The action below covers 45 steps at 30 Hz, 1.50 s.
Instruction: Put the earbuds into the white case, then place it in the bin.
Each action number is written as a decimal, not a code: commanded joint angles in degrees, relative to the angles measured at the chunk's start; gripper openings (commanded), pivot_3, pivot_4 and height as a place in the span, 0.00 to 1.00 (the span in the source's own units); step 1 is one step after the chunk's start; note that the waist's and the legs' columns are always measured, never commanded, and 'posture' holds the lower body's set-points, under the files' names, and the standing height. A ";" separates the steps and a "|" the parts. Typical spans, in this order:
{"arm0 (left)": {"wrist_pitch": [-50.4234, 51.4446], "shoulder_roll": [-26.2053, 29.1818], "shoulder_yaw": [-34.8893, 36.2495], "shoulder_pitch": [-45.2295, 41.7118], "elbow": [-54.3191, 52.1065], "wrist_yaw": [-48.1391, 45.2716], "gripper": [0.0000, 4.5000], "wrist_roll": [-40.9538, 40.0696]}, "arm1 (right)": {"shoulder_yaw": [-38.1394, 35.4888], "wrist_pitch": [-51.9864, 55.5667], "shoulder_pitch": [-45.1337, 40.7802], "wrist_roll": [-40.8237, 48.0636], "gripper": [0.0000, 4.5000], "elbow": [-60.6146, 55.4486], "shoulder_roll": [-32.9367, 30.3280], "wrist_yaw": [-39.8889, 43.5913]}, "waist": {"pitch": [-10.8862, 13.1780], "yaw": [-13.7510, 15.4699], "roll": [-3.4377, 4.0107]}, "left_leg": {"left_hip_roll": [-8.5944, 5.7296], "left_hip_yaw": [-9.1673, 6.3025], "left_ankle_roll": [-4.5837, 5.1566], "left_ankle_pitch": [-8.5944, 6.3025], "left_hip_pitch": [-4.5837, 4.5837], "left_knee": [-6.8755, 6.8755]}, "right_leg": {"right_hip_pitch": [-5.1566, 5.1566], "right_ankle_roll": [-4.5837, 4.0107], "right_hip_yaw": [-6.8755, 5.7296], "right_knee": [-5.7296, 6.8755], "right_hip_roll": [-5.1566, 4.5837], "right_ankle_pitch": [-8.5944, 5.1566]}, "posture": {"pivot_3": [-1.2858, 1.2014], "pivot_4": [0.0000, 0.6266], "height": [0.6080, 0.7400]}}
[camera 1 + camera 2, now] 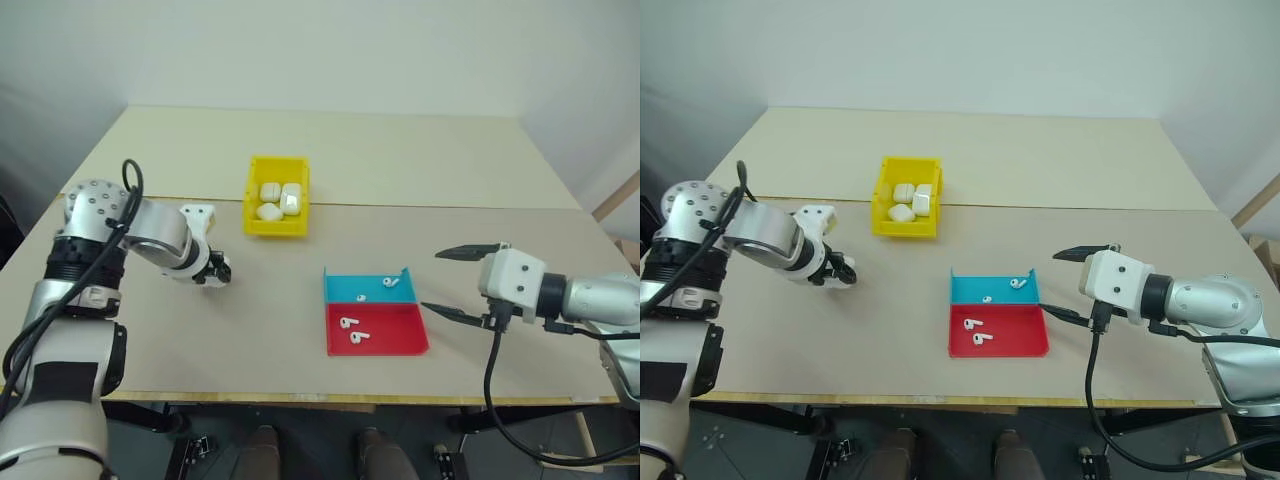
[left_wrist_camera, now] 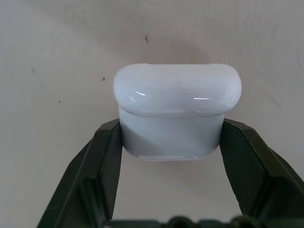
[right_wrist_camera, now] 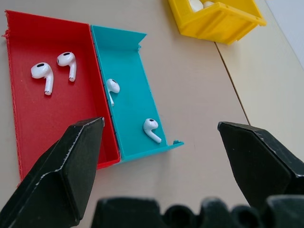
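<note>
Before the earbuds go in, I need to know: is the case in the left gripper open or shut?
Shut. The case sits between the left gripper fingers with its lid down flush on the body.

White case (image 2: 176, 114) lid shut; earbuds (image 3: 52, 69) in trays; yellow bin (image 1: 277, 197).

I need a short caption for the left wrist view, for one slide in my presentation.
Left gripper shut on a closed white case, held by its lower half above the beige table.
</note>
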 commanded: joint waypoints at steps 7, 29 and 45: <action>-41.18 13.44 10.06 32.10 -47.67 -49.34 0.63 33.07 | -1.19 9.22 -7.72 5.14 1.00 -0.85 -9.86 8.20 | -0.13 -0.88 0.32 | -0.07 0.31 -0.24 0.14 0.47 -0.67 | 0.23 -0.02 0.15 -0.22 -0.19 -0.05 | 0.52 0.24 1.00; -83.87 -8.75 17.42 57.03 -48.16 -107.68 0.63 41.98 | 16.04 33.40 -25.04 5.44 1.00 -12.21 -12.40 9.30 | -0.11 -0.10 0.28 | 0.28 0.39 0.01 0.09 0.22 -0.31 | 0.13 -0.07 0.09 -0.33 0.07 -0.01 | 0.52 0.24 1.00; -91.04 -9.25 16.13 54.78 -39.67 -120.06 0.63 49.06 | 34.17 44.79 -37.30 2.06 1.00 -19.14 -7.07 10.85 | -0.12 -0.15 0.29 | 0.41 0.38 0.09 0.04 0.18 -0.14 | 0.06 -0.08 0.07 -0.22 0.20 -0.01 | 0.52 0.24 1.00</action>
